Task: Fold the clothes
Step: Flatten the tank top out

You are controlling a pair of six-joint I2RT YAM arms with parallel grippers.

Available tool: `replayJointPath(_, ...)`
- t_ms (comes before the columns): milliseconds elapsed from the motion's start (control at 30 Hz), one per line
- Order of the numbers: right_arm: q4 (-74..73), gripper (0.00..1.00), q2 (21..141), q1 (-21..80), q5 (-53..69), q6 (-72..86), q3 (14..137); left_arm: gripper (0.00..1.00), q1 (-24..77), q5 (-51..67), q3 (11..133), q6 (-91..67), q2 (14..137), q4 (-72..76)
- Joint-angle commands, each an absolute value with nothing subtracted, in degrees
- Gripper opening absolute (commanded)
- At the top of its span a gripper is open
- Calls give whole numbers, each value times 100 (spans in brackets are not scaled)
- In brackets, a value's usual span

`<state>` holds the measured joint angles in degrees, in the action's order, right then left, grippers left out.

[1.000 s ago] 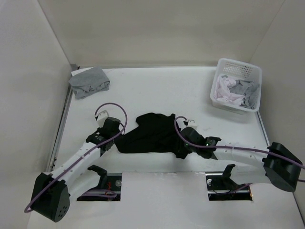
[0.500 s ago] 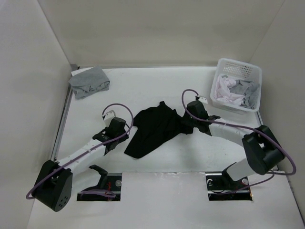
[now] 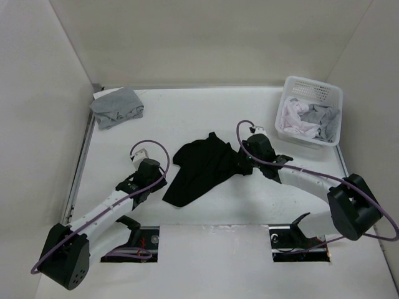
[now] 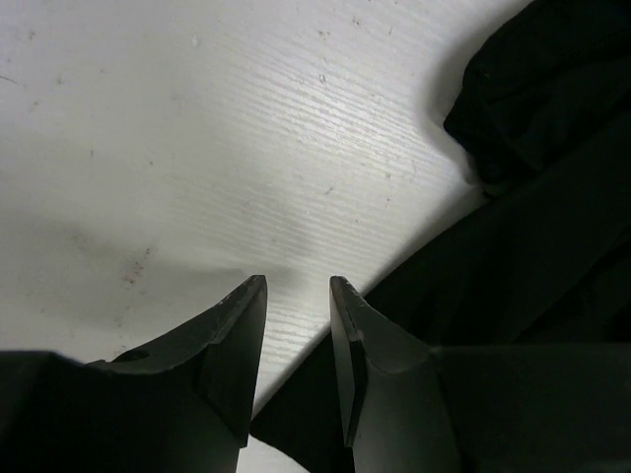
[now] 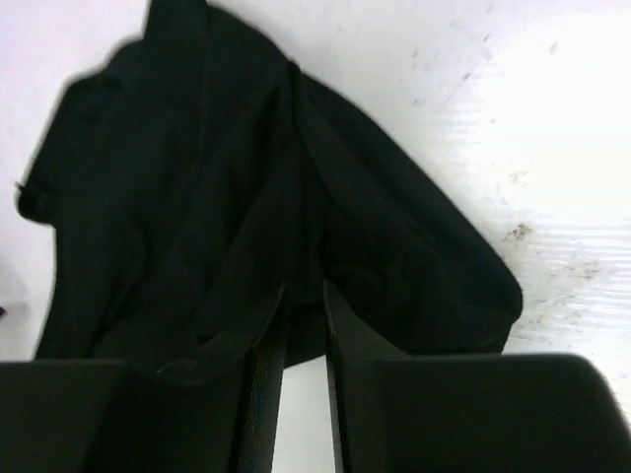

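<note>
**Q:** Where did the black shirt lie?

**A:** It lay crumpled and unfolded on the white surface, between the two tools. Its long axis ran on a slant, from a narrow end just beside the left tool to a bunched end at the right tool.

**Q:** How did each tool stand?

**A:** The left tool's jaws stood a little apart with nothing between them, bare surface and the shirt's edge showing in the gap. Most of the shirt lay just to its right. The right tool's jaws stood narrow, with the tips at the bunched fabric. No cloth was caught between them.

**Q:** Which arm was nearer?

**A:** The right, by my reading. Its tips were over cloth, while the left's were beside it. A fold would likely need the shirt spread flat first, drawn out along that slant.

**Q:** Anything else?

**A:** A light grey garment lay well beyond the left tool, in the far corner. A white lattice basket holding pale clothes stood well beyond the right tool.
</note>
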<state>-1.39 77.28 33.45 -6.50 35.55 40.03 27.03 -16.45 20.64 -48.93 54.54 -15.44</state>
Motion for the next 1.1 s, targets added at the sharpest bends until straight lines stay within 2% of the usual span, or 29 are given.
replayJointPath(0,264,30,7927,3379,-79,3436,4175,32,2729,-1406,2013,-5089,5177,-1704)
replayJointPath(67,290,32,8120,3379,-18,3454,4271,32,2738,-1415,2030,-5159,5220,-1758)
replayJointPath(367,369,31,8867,3353,-9,3472,4491,33,2755,-1433,2013,-5168,5326,-1617)
replayJointPath(533,334,30,8834,3353,-438,3419,4526,32,2755,-1433,1986,-5168,5291,-1608)
replayJointPath(667,334,33,8579,3353,-808,3436,4395,32,2755,-1441,1978,-5168,5265,-1626)
replayJointPath(800,369,37,8937,3362,-905,3454,4456,32,2764,-1485,1995,-5168,5335,-1608)
replayJointPath(1067,553,32,8974,3520,-414,3560,4404,32,2764,-1520,1978,-5186,5291,-1617)
